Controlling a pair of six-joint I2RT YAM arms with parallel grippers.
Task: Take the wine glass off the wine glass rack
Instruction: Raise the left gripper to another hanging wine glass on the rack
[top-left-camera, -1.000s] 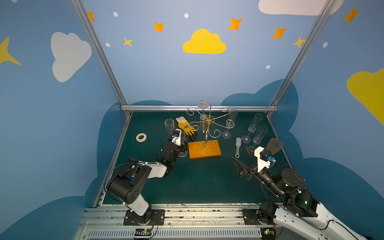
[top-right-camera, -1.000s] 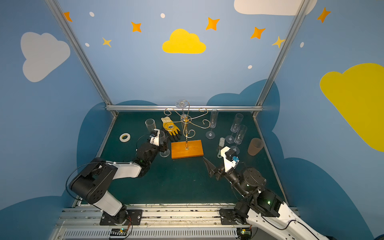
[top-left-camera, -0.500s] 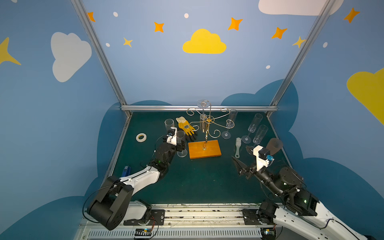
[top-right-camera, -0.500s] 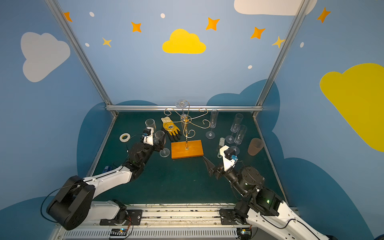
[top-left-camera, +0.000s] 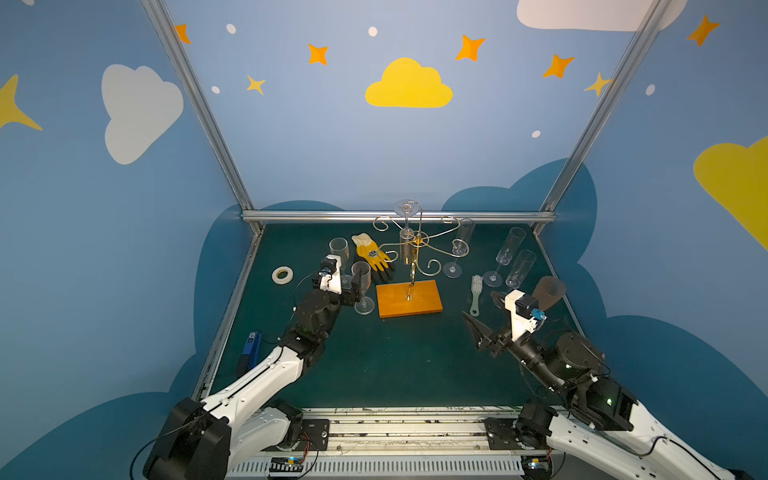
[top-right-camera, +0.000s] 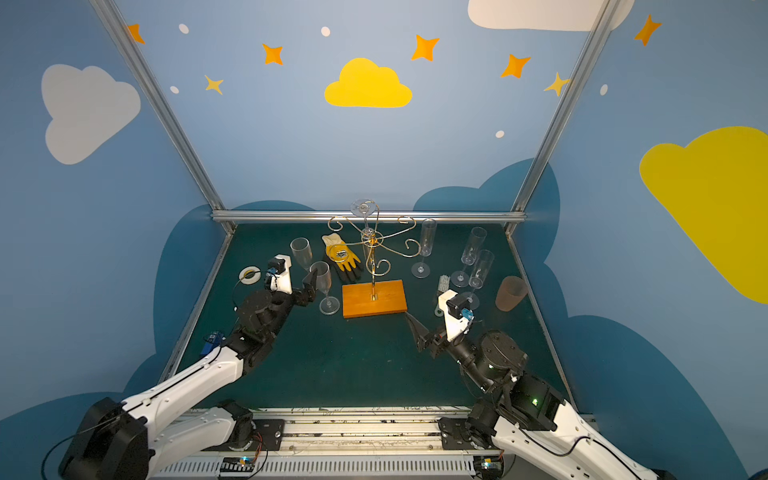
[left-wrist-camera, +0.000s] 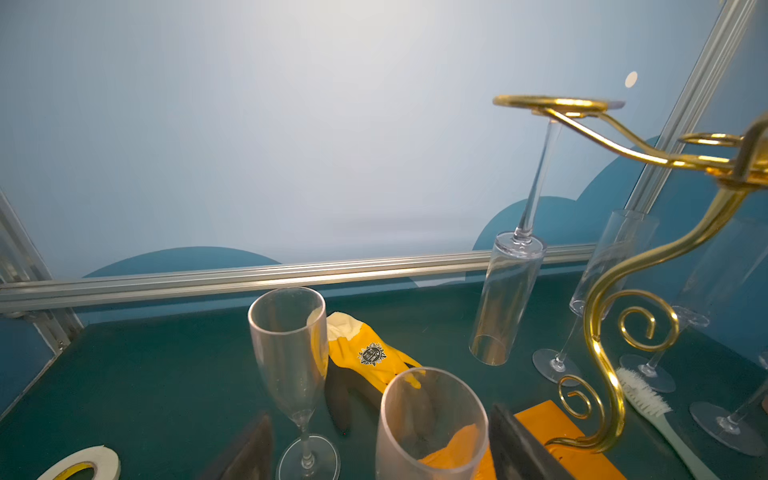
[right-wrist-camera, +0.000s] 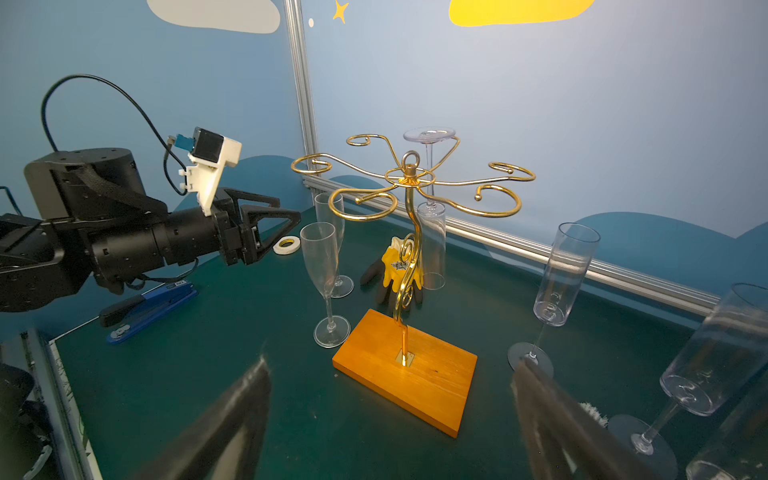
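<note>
**Top views.** The left claw (top-left-camera: 345, 286) is released, with its fingers spread low over the table. A standing flute (top-left-camera: 360, 277) sits at its fingertips, and the nearer finger overlaps the bowl (contact cannot be confirmed from here). The wine glass rack (top-left-camera: 409, 300) stands just past that flute, ahead of the claw and to its right. The wine glass (top-left-camera: 405, 246) hangs upside down from a rear arm of the rack, foot uppermost, well ahead of the claw and above it. The right claw (top-left-camera: 486, 313) is likewise released and holds nothing. The rack lies ahead of it and to its left, apart from it. Both top views agree on the wine glass rack (top-right-camera: 374, 300) and the wine glass (top-right-camera: 364, 207).

**Left wrist view.** The fingers (left-wrist-camera: 515, 444) frame the standing flute (left-wrist-camera: 430, 419), which stands between them and closer to one. No clamping is visible. A second flute (left-wrist-camera: 289, 345) and a yellow glove (left-wrist-camera: 365, 353) lie farther ahead. The wine glass (left-wrist-camera: 505, 299) hangs from its rack arm, high and ahead of the claw. The wine glass rack (left-wrist-camera: 540, 419) is close by on that same side.

**Right wrist view.** The right claw's fingers (right-wrist-camera: 232, 424) are wide apart. The wine glass rack (right-wrist-camera: 415, 382) stands straight ahead between them, not touched. The wine glass (right-wrist-camera: 432, 245) hangs on the far side of the post. The left claw's tips stop just beside the standing flute (right-wrist-camera: 320, 257).
</note>
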